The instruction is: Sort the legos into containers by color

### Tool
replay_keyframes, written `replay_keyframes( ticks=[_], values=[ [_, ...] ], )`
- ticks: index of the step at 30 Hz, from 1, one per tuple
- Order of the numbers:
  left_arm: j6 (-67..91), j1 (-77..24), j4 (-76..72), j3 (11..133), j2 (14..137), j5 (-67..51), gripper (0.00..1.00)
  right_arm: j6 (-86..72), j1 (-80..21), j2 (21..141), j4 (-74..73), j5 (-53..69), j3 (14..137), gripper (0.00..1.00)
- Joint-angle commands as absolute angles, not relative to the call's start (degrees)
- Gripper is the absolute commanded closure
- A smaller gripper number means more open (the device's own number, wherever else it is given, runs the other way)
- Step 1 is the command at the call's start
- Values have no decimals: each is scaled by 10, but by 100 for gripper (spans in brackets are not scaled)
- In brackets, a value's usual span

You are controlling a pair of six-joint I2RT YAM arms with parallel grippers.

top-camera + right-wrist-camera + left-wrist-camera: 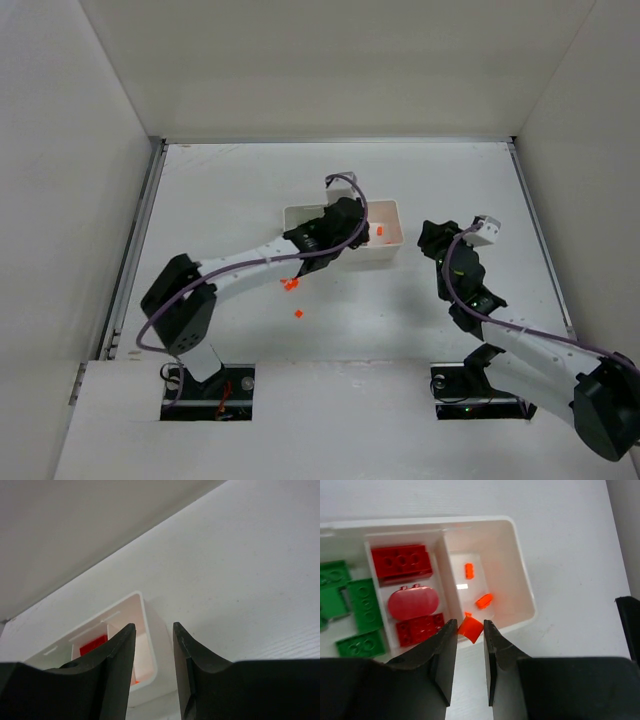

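loose orange bits (298,314): two spots on the surface, between the left arm's base and the tray (392,206), not yet sorted
left end effector (469,625): fingers nearly closed, pinching one orange bit (471,630) right at the tips
held bit position: above the tray's near wall, at the near-left corner of the right compartment, just beside the divider
step in hand: my read, release this bit into the right compartment
how to do it well: nudge forward and slightly right first, so the bit sits past the near wall and away from the divider, roughly over the compartment floor; open only then; release low so it can't bounce out
miss risk: opening here could drop it on the wall, onto the surface or into the red compartment next door
tray contents: green bricks (357,605) left, red bricks (402,562) middle, sorted orange bits (484,600) right; colours look consistent
right end effector (153,626): narrow gap between fingers, nothing in it, hangs beyond the tray's right end, apart from it
clearance: right arm is out of the left's path, fine to leave parked
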State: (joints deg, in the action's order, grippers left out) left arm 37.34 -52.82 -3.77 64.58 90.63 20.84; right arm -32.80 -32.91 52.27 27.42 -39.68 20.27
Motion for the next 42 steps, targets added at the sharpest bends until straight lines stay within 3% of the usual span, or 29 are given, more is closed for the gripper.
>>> replay_keyframes(
  ticks=[1,6,11,13,17,22,29,34,42],
  values=[
    [357,-533,-80,725,970,178,87,-360,-323,510,271,-383,197,58],
    [347,-534,-72,816,1063,178,83,-360,-326,504,271,-383,197,58],
    [342,-535,-62,845,1079,185,55,-361,-326,493,271,-382,194,58],
    [334,-535,-64,830,1060,192,50,-359,-326,492,271,-382,194,58],
    [304,-540,-76,744,971,211,54,-358,-326,506,271,-378,199,58],
    [297,-553,-78,546,799,271,60,-353,-336,526,277,-366,207,63],
    [365,-552,29,331,571,346,62,-345,-351,547,286,-360,214,64],
    [388,-522,56,280,556,336,62,-336,-363,567,289,-358,220,62],
    [356,-469,-22,274,661,302,65,-324,-380,587,301,-356,227,61]
  ],
)
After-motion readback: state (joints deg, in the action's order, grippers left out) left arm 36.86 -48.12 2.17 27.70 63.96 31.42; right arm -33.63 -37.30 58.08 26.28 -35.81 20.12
